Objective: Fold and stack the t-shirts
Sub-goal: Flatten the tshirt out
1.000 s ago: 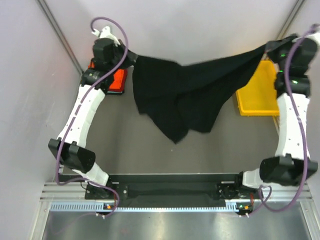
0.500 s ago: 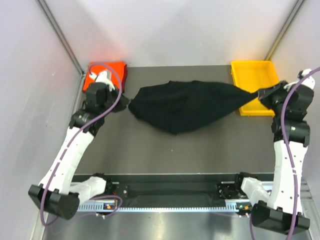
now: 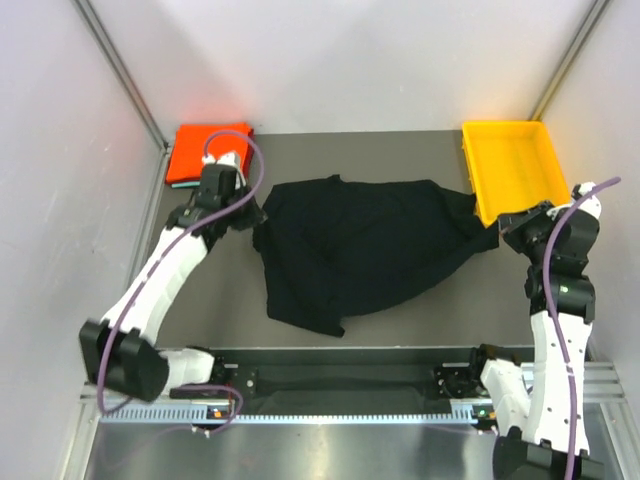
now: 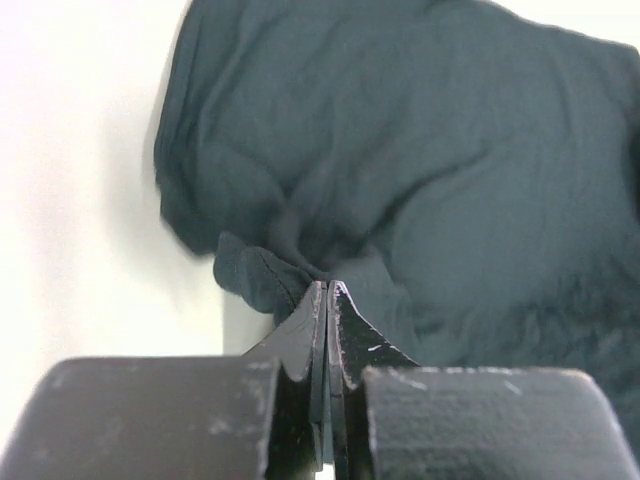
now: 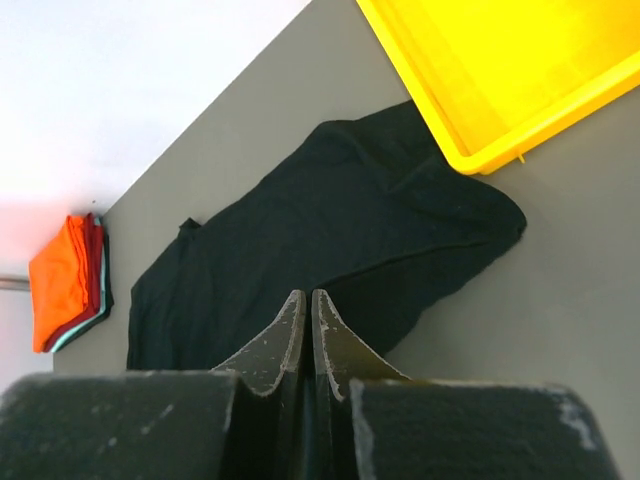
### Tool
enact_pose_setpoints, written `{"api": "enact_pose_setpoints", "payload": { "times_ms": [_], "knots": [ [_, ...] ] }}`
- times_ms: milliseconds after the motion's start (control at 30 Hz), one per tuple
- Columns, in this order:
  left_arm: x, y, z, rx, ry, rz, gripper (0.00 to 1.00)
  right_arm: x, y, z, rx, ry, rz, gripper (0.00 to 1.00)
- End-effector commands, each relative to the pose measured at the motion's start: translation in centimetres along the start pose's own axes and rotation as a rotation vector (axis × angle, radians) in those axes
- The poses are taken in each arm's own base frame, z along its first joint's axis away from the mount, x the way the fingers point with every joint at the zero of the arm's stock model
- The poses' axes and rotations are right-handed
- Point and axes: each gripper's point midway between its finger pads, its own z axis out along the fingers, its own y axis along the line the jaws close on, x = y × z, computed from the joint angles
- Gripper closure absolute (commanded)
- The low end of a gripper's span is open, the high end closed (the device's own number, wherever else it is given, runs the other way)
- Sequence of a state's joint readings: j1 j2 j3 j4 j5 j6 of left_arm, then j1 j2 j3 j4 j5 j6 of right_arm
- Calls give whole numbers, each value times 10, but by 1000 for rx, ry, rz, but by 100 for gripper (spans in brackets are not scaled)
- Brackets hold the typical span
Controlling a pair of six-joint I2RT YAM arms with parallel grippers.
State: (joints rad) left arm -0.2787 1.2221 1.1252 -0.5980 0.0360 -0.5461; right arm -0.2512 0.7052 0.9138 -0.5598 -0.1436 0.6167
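Since half a second ago, the black t-shirt (image 3: pixel 360 250) has gone from a taut bundle strung between the two arms to a loose spread on the grey desk (image 3: pixel 400 310), and both wrists have shifted toward the near side. The right one is now off the tray's corner.

The shirt lies crumpled across the middle of the desk. Its upper edge runs roughly left to right, and a longer lobe sags toward the near edge on the left side. Its right end reaches the near left corner of the yellow tray (image 3: pixel 512 165), which sits in the far right corner of the desk.

The left arm (image 3: pixel 170 270) reaches up along the left side to the shirt's left edge. The right arm (image 3: pixel 555 330) stands along the right side, with its wrist just beside the shirt's right end.

A folded orange-red t-shirt (image 3: pixel 205 150) rests in the far left corner, apart from the black one, with a thin teal edge (image 3: pixel 180 183) showing beneath it.

The left jaws are clenched on a hem of the black shirt, and the left wrist view shows the cloth gathering to a pinch at their tips. The right jaws are shut on the right end of the black shirt. In the right wrist view the shirt spreads out beyond their tips.
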Motion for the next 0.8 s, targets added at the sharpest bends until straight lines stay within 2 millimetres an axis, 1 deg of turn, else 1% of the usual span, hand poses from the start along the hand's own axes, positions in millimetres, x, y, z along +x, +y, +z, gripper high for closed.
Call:
{"api": "enact_pose_setpoints", "payload": {
  "times_ms": [0,33,67,100,133,167,200,233,267,300,333,367,400,433,467,500,533,567,600,633,667,700,733,767],
  "knots": [
    [-49,-18,24,35,-88,19,100,-16,13,6,-61,-73,16,100],
    [-60,-24,31,50,-101,15,100,-17,11,8,-55,-78,17,100],
    [-58,-22,52,48,-69,14,100,-17,9,8,-46,-84,7,100],
    [-64,-26,60,72,-76,20,100,-16,5,11,-31,-84,1,100],
    [-83,-43,66,154,-134,51,100,-18,0,13,-9,-96,-4,100],
    [-84,-44,83,163,-131,56,100,-18,-3,14,0,-103,-15,100],
    [-92,-48,90,181,-158,59,100,-16,-7,18,14,-97,-17,100],
    [-105,-58,92,214,-188,61,100,-15,-9,20,22,-94,-18,100],
    [-108,-61,109,233,-190,61,100,-14,-10,21,25,-90,-16,100],
    [-112,-67,114,261,-186,65,100,-11,-11,23,27,-82,-14,100],
    [-123,-79,115,301,-202,82,100,-10,-10,24,23,-74,-10,100],
    [-114,-85,128,350,-150,89,100,-10,-10,25,21,-73,-7,100],
    [-115,-91,131,377,-140,98,100,-9,-11,26,23,-70,-3,100],
    [-122,-99,128,408,-148,111,96,-9,-10,26,21,-69,-5,100],
    [-116,-105,130,445,-121,122,92,-8,-12,27,28,-68,-7,100],
    [-113,-105,129,446,-100,128,89,-7,-14,29,35,-64,-10,100],
    [-114,-102,127,430,-98,156,84,-6,-15,29,38,-62,-8,100],
    [-113,-97,123,398,-94,167,64,-6,-15,30,36,-58,-8,100],
    [-112,-79,125,296,-94,167,57,-4,-15,32,35,-51,-4,100],
    [-94,-58,125,215,-35,181,53,-2,-14,32,27,-44,2,100],
    [-90,-48,114,164,-35,181,50,-2,-13,33,20,-44,5,100],
    [-67,-18,118,55,3,171,46,0,-12,34,14,-33,7,100],
    [-57,-9,114,24,11,156,44,2,-12,35,9,-29,14,100],
    [-54,-3,102,7,-2,144,42,3,-12,36,5,-26,18,100]
  ]
}}
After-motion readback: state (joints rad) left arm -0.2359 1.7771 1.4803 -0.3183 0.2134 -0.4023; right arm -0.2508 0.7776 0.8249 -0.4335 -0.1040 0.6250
